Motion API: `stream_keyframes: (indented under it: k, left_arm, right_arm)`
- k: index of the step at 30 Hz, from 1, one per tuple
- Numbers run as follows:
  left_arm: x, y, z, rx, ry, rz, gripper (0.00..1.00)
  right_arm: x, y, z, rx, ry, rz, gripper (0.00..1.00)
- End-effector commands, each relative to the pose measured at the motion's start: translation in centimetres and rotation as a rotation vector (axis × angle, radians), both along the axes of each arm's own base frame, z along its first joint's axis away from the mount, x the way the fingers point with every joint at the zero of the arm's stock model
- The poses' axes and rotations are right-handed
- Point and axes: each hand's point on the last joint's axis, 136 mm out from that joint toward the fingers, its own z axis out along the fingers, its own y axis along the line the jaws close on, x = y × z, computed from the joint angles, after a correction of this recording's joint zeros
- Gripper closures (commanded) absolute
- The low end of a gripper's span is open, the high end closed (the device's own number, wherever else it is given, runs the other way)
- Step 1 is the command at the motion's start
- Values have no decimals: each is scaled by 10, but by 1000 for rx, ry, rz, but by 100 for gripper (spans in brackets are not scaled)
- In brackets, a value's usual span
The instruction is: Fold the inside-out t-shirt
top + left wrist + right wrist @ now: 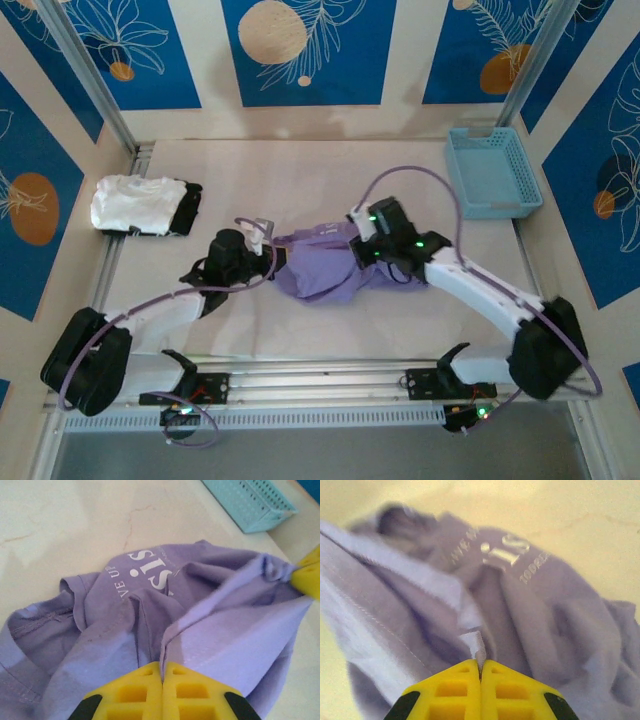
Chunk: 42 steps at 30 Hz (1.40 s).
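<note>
Inside-out t-shirt [322,270]: lavender cotton, lying bunched in a crumpled heap at mid-bench, between the two arms, nowhere near flat. White printed lettering [150,572] shows on one rumpled panel; stitched seams and hem edges face up in several places. Left claw [161,672]: yellow pads pressed together on a raised ridge of the cloth, with a seam line running straight into the pinch. Right claw [480,666]: pads likewise closed, nipping a small tab of hem edge; fabric is drawn into a taut pleat toward it. Handling judgement: light, soft and limp, no stiffness of its own, so it will sag and fold wherever it is unsupported, and thin single layers may slide out of a shallow pinch. Not fragile. Best holds look like the doubled, stitched parts: hem corners, shoulder seams, sleeve cuffs. Two holds set well apart along one edge should let it be pulled flat before any fold. Containers: a light-blue perforated basket [495,175] sits at the far right of the bench [300,175], well apart from the shirt; nothing visible in it. Far left: a folded white garment [135,205] touching a folded black garment [188,208], not part of this job.
</note>
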Motion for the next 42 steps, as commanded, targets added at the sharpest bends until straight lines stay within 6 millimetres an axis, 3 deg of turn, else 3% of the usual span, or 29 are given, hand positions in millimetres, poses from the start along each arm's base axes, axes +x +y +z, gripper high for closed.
stream_keyframes:
  k: [1, 7, 13, 15, 18, 23, 26, 33, 35, 38, 42]
  left_arm:
    - [-3, 4, 14, -65, -12, 0, 100]
    - [-10, 11, 42, -138, -29, 18, 100]
    - [-12, 25, 103, -183, -134, 56, 100]
    - [-16, 27, 125, -187, -174, 50, 100]
    - [-29, 28, 135, -183, -176, 17, 100]
    - [-67, 14, 101, -186, -83, -107, 100]
    - [-97, -11, 70, -149, -48, -213, 100]
    - [-150, -85, 14, -76, 0, -487, 100]
    - [-159, -97, -3, -43, 31, -551, 100]
    - [-164, -100, -18, 5, 51, -606, 98]
    - [-160, -91, -21, 86, 36, -609, 74]
  right_arm:
    - [-21, 20, 40, 350, 32, 145, 99]
    - [-37, 30, 81, 569, 27, 267, 99]
    - [-47, 33, 125, 657, -86, 355, 98]
    - [-55, 31, 132, 651, -118, 377, 98]
    - [-65, 22, 129, 619, -123, 358, 98]
    - [-84, 5, 92, 585, -15, 253, 98]
    - [-97, -8, 57, 571, 90, 140, 97]
    - [-106, -56, -41, 487, 332, -316, 94]
    - [-105, -71, -57, 453, 343, -430, 92]
    - [-97, -94, -62, 406, 279, -559, 84]
    - [-83, -111, -46, 357, 151, -608, 69]
